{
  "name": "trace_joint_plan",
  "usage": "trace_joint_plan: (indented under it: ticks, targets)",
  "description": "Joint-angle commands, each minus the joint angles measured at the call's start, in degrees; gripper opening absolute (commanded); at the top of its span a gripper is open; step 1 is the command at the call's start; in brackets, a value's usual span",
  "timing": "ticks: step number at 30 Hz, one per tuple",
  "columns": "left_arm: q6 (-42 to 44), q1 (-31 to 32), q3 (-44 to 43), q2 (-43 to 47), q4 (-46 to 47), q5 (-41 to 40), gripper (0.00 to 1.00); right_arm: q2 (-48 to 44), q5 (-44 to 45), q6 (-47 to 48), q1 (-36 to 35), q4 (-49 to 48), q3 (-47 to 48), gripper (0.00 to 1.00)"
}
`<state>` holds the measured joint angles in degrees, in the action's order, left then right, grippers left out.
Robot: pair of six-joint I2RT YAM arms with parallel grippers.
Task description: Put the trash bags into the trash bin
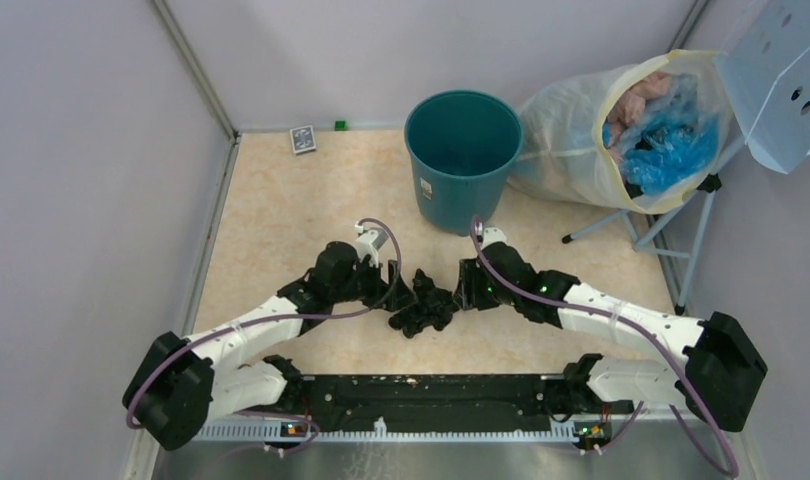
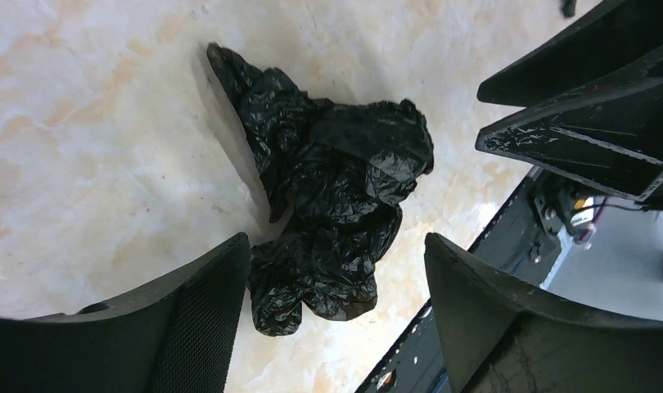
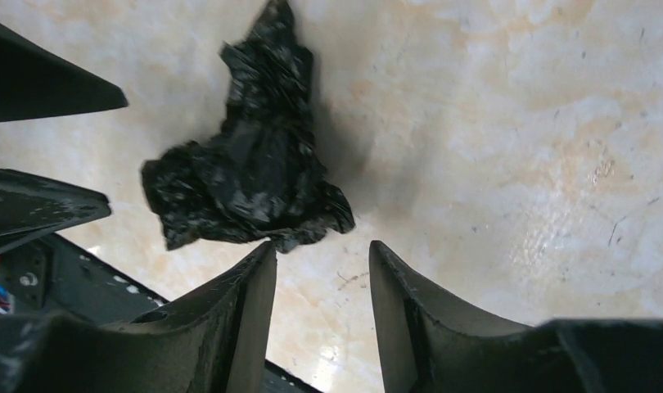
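Top external view, starting at the left: a small patterned card (image 1: 302, 139) and a tiny green block (image 1: 340, 125) lie at the far edge of the beige counter (image 1: 271, 220), upper left of centre. Below them the left arm reaches in from the lower left. The left gripper (image 1: 405, 297) is low over the counter, just left of the trash bag (image 1: 426, 310), a crumpled glossy black wad lying a little below mid-frame. The right gripper (image 1: 459, 290) sits just beside the wad's right edge, facing the other across it. At upper centre the teal trash bin (image 1: 463, 150) stands upright, mouth open, well apart from the bag. A translucent sack (image 1: 581, 150) with blue and pink stuff inside slumps just to its right, and a white perforated panel (image 1: 781, 80) fills the upper right corner.

Left wrist view: the fingers (image 2: 197, 319) are spread wide at the bottom corners. The bag's lower end lies between them, nearer the lower-left one, unpinched.

Right wrist view: the fingers (image 3: 410, 327) stand a narrow gap apart at bottom centre, with only bare counter between them. The bag lies up and left of that gap, its edge right at one fingertip; whether they touch, I cannot tell.
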<state>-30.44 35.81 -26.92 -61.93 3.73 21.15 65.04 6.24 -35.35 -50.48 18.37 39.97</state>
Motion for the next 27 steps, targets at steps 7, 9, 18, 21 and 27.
trace_joint_plan:
  ticks: [7, 9, 18, 21, 27]
  targets:
    - [2.9, 4.5, -1.9, -4.9, -0.5, -1.6, 0.88, 0.7, -5.9, -1.0, -0.5, -14.2, -7.8, 0.64]
    - [2.3, 4.6, -1.1, -6.1, -0.2, -1.9, 0.87, 1.8, -7.8, -0.8, -0.5, -17.4, -8.4, 0.66]
    - [-1.2, 4.6, 0.2, -12.9, 2.1, -4.9, 0.63, 6.8, -9.6, 0.1, -0.5, -22.3, -8.4, 0.31]
    - [-2.0, 4.5, 0.7, -13.4, 3.7, -4.5, 0.44, 3.2, -7.7, -0.2, -0.5, -19.7, -8.1, 0.09]
    - [-3.6, 4.2, 2.4, -9.9, 2.8, -8.8, 0.16, -3.8, -1.1, -0.1, -0.4, -10.6, -7.0, 0.00]
